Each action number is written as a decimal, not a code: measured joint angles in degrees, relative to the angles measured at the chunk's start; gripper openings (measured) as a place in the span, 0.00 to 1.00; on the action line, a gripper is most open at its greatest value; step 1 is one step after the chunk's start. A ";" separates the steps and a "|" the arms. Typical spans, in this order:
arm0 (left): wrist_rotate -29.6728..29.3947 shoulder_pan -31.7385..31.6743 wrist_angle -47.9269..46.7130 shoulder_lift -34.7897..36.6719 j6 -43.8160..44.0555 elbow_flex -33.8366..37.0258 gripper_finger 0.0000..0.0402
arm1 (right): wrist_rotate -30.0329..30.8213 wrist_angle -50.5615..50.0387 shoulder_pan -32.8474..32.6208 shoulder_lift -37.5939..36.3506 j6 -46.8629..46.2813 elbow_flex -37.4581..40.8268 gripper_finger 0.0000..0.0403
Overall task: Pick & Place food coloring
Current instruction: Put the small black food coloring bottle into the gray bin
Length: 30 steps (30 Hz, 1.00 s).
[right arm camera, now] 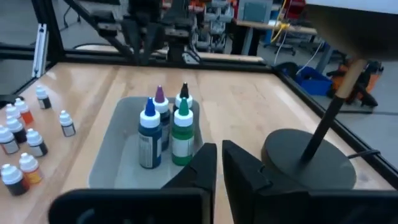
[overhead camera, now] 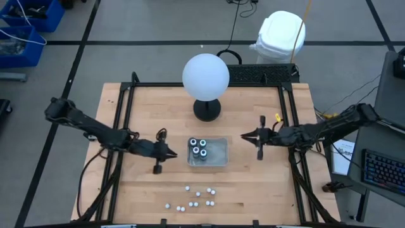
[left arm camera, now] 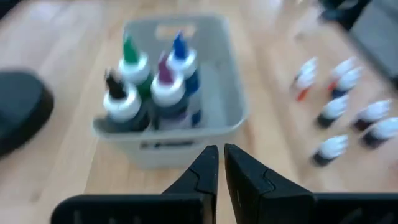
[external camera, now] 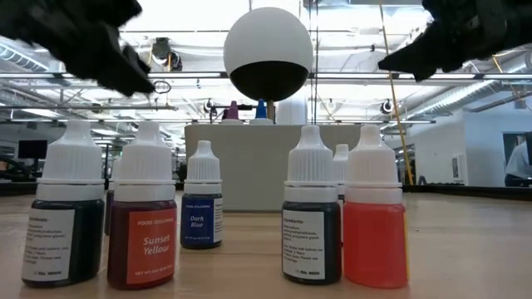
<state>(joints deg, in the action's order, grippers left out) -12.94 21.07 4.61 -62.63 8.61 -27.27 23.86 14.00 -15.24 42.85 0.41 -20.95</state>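
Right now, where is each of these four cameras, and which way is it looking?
High view: overhead, straight down; both arms, tray.
Low view: table height, past small bottles to the globe; arms overhead.
Left wrist view: behind the left end effector, facing the tray.
Right wrist view: behind the right end effector.
Both wrist views share the tray's four bottles.

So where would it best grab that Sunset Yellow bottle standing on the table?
Probably by the white ribbed cap of the Sunset Yellow bottle, coming straight down from above. It stands upright with another small bottle close beside it, so the cap is the freest part. The left tool hangs nearest, nearly shut and empty.
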 joint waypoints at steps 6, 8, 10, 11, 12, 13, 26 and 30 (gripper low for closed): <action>2.52 3.07 0.23 3.46 -4.14 0.00 0.09 | -0.05 12.51 0.25 -1.21 3.23 7.35 0.03; 2.34 3.48 0.43 4.00 -4.49 0.00 0.09 | 0.08 17.24 0.25 -1.25 5.43 9.62 0.02; 1.78 4.09 0.39 3.85 -4.84 0.00 0.09 | 0.08 22.23 0.25 -1.21 6.15 11.96 0.00; 1.44 4.62 0.56 3.64 -5.81 0.15 0.09 | 0.08 25.05 0.25 -1.14 6.16 13.16 0.00; 1.02 5.13 1.60 3.17 -7.30 0.48 0.09 | 0.08 27.99 0.25 -1.03 6.18 14.44 0.00; 0.70 5.57 2.35 2.59 -9.04 0.68 0.09 | 0.06 30.28 0.25 -0.97 6.20 15.66 0.00; -0.71 9.49 22.98 -5.59 -19.96 7.30 0.05 | -0.26 24.87 -1.70 -0.20 8.05 12.00 0.00; -1.03 9.48 22.98 -5.22 -20.05 7.69 0.02 | 0.40 11.04 -7.03 3.84 8.85 -0.60 0.00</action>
<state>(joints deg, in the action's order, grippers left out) -13.97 30.55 27.59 -67.85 -11.44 -19.57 24.27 25.04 -22.27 46.69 9.26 -21.55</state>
